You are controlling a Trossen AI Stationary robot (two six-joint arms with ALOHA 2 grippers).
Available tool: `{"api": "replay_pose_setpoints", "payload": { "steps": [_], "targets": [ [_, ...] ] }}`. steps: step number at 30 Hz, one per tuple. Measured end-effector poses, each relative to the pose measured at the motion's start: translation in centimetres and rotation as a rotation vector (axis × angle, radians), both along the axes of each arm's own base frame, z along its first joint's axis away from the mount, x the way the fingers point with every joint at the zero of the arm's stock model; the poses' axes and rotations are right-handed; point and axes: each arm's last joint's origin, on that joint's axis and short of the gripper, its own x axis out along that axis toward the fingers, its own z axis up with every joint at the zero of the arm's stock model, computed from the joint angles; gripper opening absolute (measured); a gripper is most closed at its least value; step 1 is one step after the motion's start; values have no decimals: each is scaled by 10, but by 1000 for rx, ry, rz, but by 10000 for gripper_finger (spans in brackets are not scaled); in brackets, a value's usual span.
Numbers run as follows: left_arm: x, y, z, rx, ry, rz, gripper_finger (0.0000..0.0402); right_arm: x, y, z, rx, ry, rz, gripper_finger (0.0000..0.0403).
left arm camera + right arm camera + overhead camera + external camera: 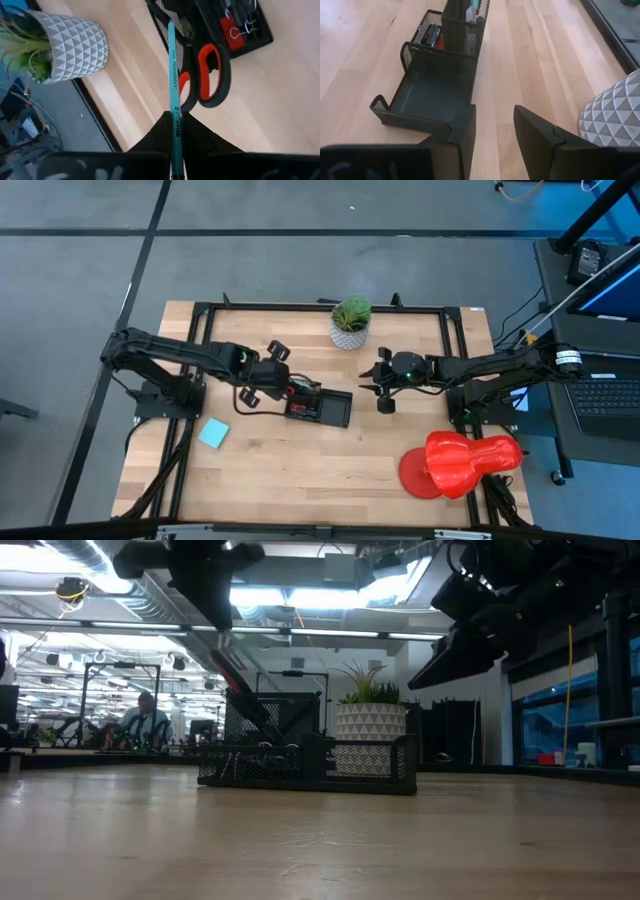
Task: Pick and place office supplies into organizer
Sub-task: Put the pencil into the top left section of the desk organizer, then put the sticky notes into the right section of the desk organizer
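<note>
My left gripper (262, 377) (176, 122) is shut on a green pencil (172, 65), just left of the black mesh organizer (322, 406) (305, 755). Red-handled scissors (207, 75) stand in the organizer's tall cup, and black clips (242, 22) lie in a low compartment. The light blue notepad (213, 433) lies flat on the table, nearer and to the left. My right gripper (383, 385) (494, 117) is open and hovers right of the organizer, facing its shallow end compartment (427, 95). My left gripper pinches the green pencil between its two fingers, on the shaft (175, 111) near the printed end. The pencil runs on forward from the fingers and slants down toward the organizer's tall cup (272, 720). Its far end (170, 27) is over the cup beside the scissors. Whether it touches the cup I cannot tell.
A potted plant in a white patterned pot (350, 323) (65, 42) stands beyond the organizer near the far edge. A large red plastic object (460, 463) sits at the near right. Bare wood lies between the notepad and the red object.
</note>
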Motion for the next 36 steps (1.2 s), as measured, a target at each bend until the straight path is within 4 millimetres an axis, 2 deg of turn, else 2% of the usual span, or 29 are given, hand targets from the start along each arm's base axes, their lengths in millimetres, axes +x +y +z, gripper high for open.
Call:
{"api": "replay_pose_setpoints", "payload": {
  "steps": [8,14,24,36],
  "targets": [
    [17,-2,-23,28,103,-44,13,0,0,1,-2,-9,1,136],
    [28,-3,-32,35,110,-69,14,0,0,1,-1,-9,0,136],
    [34,-4,-31,-19,40,-68,37,0,0,1,-3,-7,2,136],
    [32,-2,-28,-19,-12,59,86,0,0,0,0,-2,0,136]
  ]
}}
